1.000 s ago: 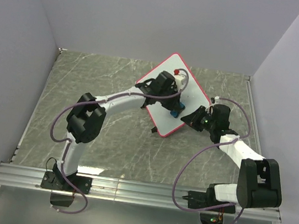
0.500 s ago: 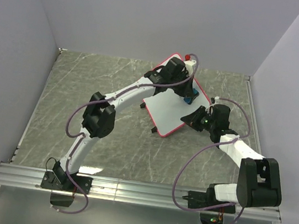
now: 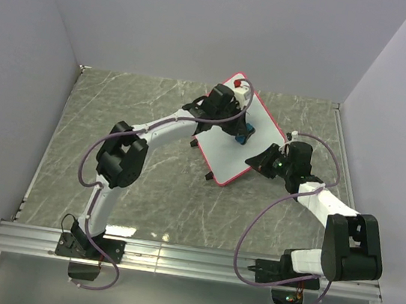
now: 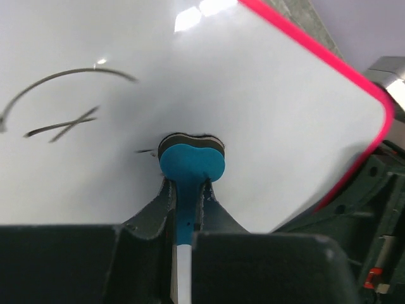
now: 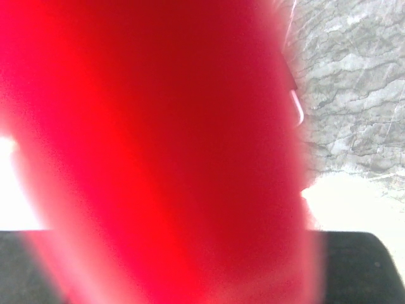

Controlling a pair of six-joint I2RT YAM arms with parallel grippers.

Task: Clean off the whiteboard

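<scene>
Centre frame: left gripper (image 4: 185,190) clamps a blue eraser (image 4: 191,163) against the board (image 4: 266,107), beside black scribbles (image 4: 63,123); right gripper (image 3: 258,160) pinches the board's red edge.

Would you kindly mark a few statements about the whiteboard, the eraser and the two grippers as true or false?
1. The left gripper presses a blue eraser against the whiteboard. True.
2. The whiteboard is wiped clean. False: black marker strokes show on it.
3. The right gripper is closed on the whiteboard's right edge. True.
4. The whiteboard's frame is green. False: it is pink-red.
</scene>
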